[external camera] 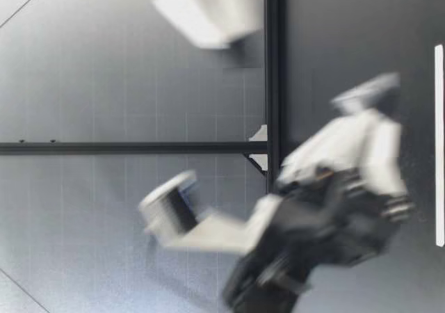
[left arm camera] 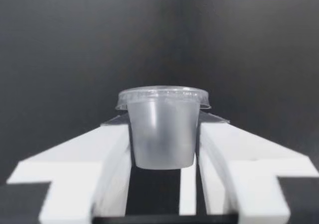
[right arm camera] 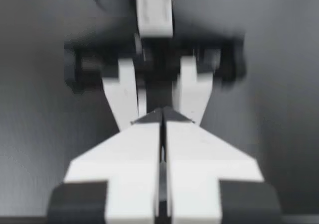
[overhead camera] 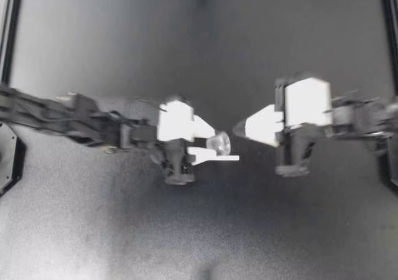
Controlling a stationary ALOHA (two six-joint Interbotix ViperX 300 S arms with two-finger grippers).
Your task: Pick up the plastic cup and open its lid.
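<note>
**Cup held close to the table, lid on, second gripper closing the gap**

Seen from above, my left gripper holds the cup near the middle of the table. My right gripper points at it from the opposite side, with its tip just beside the cup. I cannot tell from that view whether they touch. The overhead camera shows the cup only as a pale round patch and gives no sense of height.

The low view supplies that. There the cup is held close to the table in the left gripper, and the right gripper is no more than a white blur beside it.

The left wrist view gives the detail the others lack. The cup is clear plastic, the lid is seated on its rim, and both fingers pinch its sides just below that rim.

The right wrist view alone settles the other gripper. Its fingers are pressed together, with only a thin seam between them. My left gripper lies straight ahead of them as a blur, and I cannot make out the cup there.
</note>
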